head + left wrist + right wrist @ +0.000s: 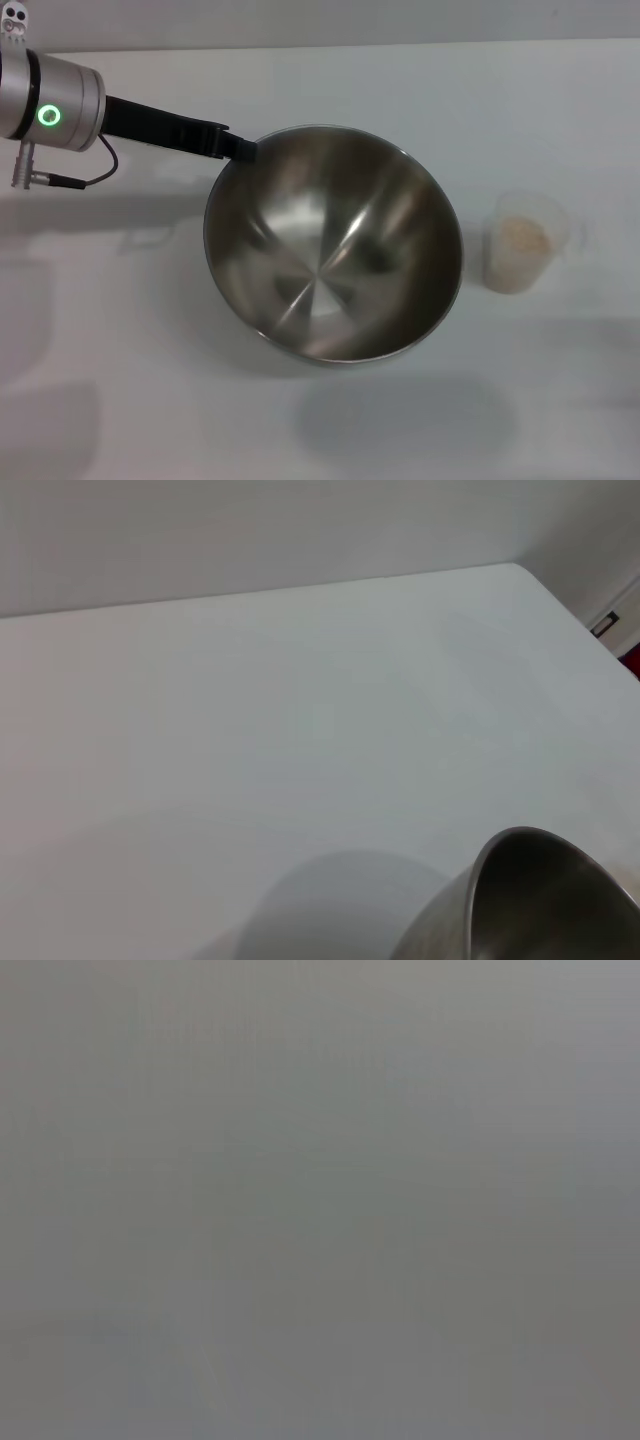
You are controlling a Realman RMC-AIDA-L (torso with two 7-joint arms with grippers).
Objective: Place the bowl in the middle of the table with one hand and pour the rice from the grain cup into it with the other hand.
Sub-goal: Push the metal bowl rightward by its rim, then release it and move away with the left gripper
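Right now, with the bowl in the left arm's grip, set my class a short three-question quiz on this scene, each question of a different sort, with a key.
1. True or false: the bowl already holds rice.
2. Multiple choice: the left gripper grips the bowl at (A) its far-left rim, (B) its base, (C) its right rim.
3. Short answer: where does the grain cup stand relative to the bowl?

Key
1. False; the bowl is empty and the rice is in the cup.
2. A.
3. On the table, to the bowl's right, apart from it. The right gripper is not in view.
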